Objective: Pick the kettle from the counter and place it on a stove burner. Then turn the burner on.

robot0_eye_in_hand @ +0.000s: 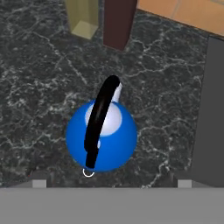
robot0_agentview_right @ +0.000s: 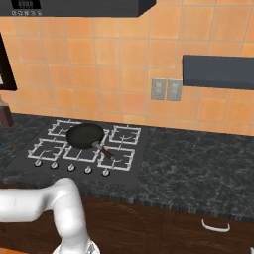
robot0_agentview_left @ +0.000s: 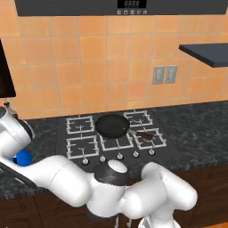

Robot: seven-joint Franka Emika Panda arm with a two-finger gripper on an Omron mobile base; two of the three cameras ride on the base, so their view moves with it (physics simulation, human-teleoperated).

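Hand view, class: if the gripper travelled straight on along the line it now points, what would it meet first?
Most likely the black arched handle of the kettle, which sits directly ahead, centred between the spread fingertips, with the counter beneath it. How far off is unclear.

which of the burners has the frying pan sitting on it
The back middle stove burner: the black frying pan covers its grate, handle pointing toward the front right grate. The other grates are bare.
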